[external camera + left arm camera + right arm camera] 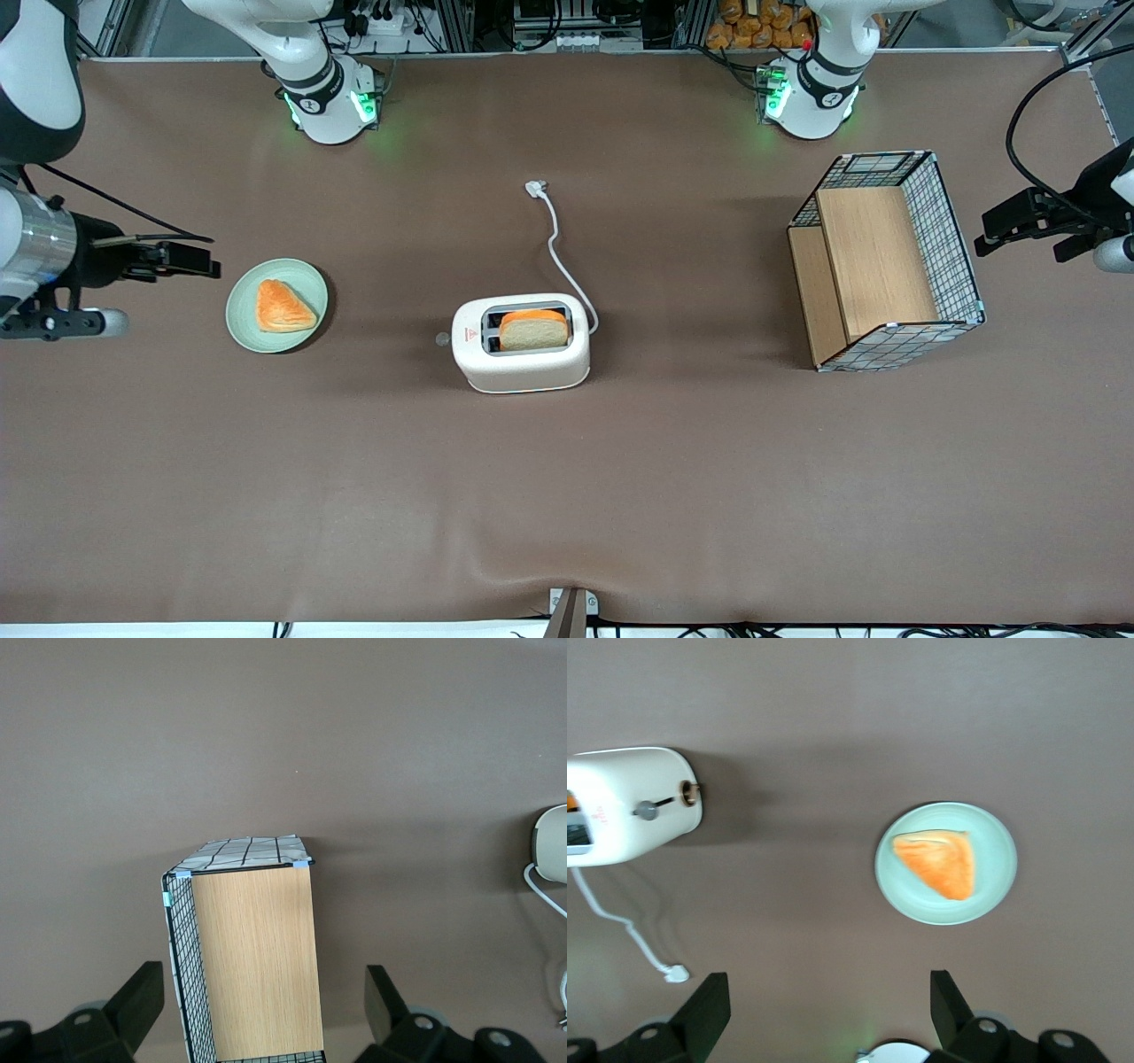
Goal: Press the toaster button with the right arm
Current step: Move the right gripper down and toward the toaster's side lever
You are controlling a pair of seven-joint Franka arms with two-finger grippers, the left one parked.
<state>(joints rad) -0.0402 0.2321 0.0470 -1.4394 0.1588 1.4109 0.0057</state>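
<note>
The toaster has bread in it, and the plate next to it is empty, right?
Not quite. The toaster does hold bread, but the plate is not empty: an orange pastry lies on it, as the front view shows. The claw hangs open above the table beside the plate, toward the working arm's end, apart from the toaster.
</note>
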